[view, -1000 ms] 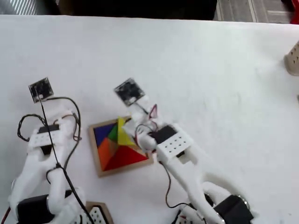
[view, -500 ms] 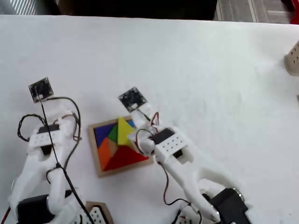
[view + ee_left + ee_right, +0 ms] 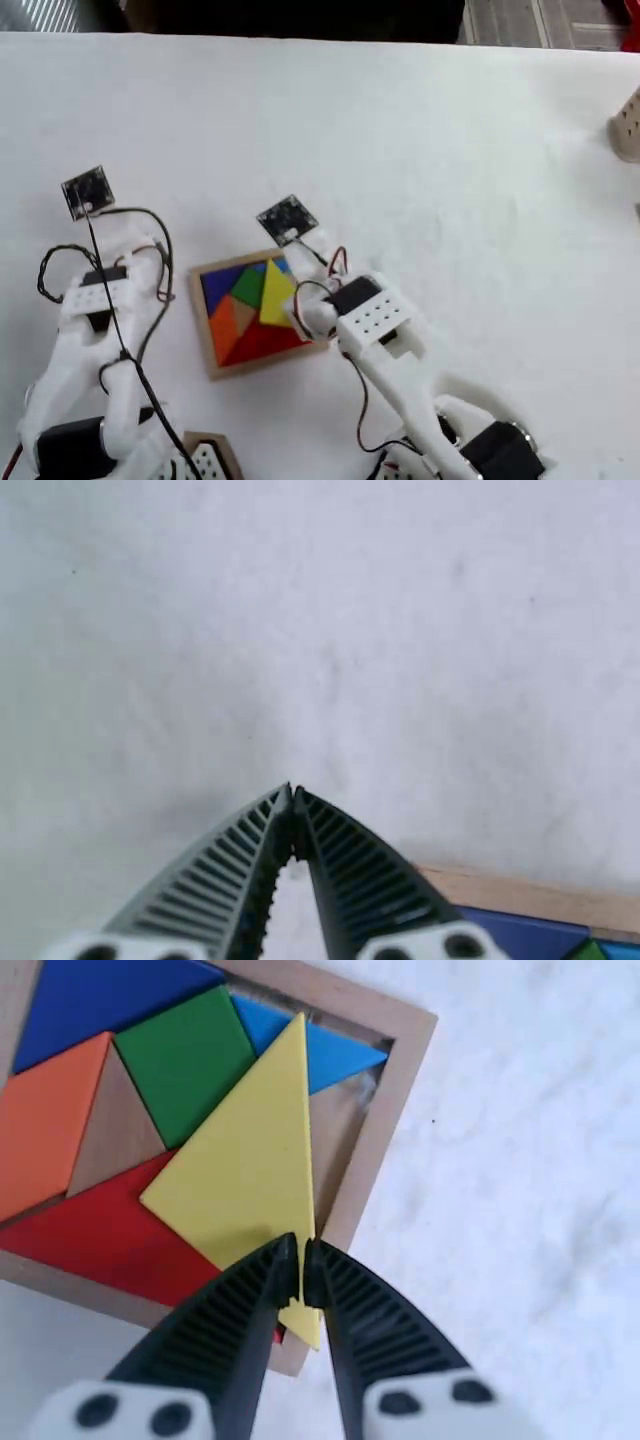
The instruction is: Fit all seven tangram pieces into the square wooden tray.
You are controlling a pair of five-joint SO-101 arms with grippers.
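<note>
Right wrist view: yellow triangle (image 3: pixel 245 1175) (askew)

1 corner of the yellow triangle (image 3: pixel 245 1170) shows between the closed fingers of the right gripper (image 3: pixel 300 1255), as does the nearest corner of the wooden tray (image 3: pixel 400 1070). In the left wrist view, the tray is cut off by the picture's edge, leaving 1 rim strip and part of a blue piece (image 3: pixel 525 935). In the high view, a tan perforated object (image 3: pixel 628 125) is cut off at the edge.
</note>
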